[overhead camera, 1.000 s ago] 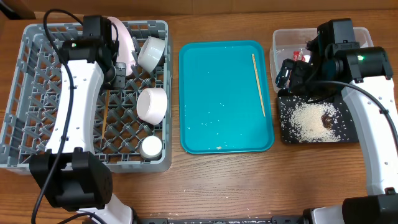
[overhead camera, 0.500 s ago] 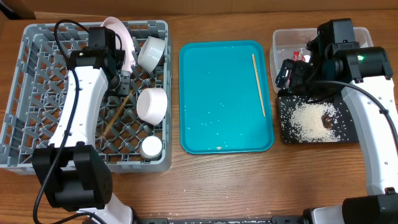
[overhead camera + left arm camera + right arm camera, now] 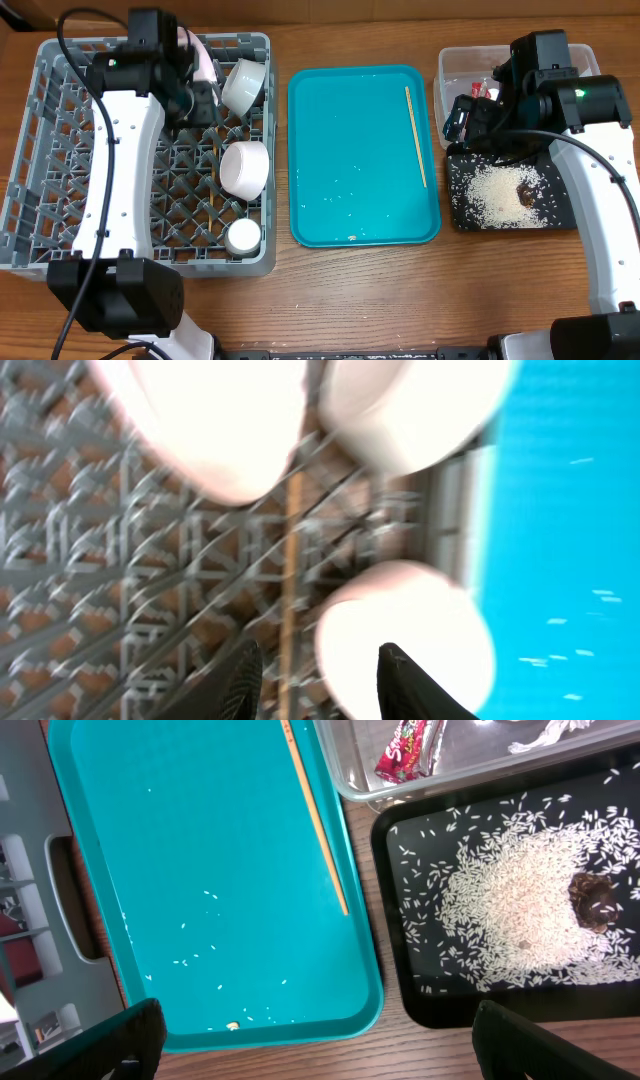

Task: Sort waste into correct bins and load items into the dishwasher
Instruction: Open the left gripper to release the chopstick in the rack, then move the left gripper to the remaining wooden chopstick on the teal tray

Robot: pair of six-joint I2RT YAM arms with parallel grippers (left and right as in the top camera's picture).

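Chopstick loading looks half done.

Overhead: the loose chopstick [image 3: 415, 135] lies flat on the teal tray [image 3: 340, 150]. It is close beside the right jaws and well apart from the left jaws, which hang over the far side of the dish rack [image 3: 60, 200]. Its long axis runs from the counter's far edge toward the near edge. I judge the right arm the nearer one.

Left wrist: the picture is blurred. The left jaws stand part-way apart and grip nothing. The racked chopstick [image 3: 290, 560] lies on the lattice below, running straight ahead from between them. A white bowl [image 3: 405, 630] sits just ahead.

Right wrist: the right jaws are spread wide and empty. The loose chopstick lies ahead of them, about midway between the two sides. It points away, so their closing line crosses it. It is thin, straight, pale wood, with a few rice grains [image 3: 200, 955] scattered nearer the jaws.
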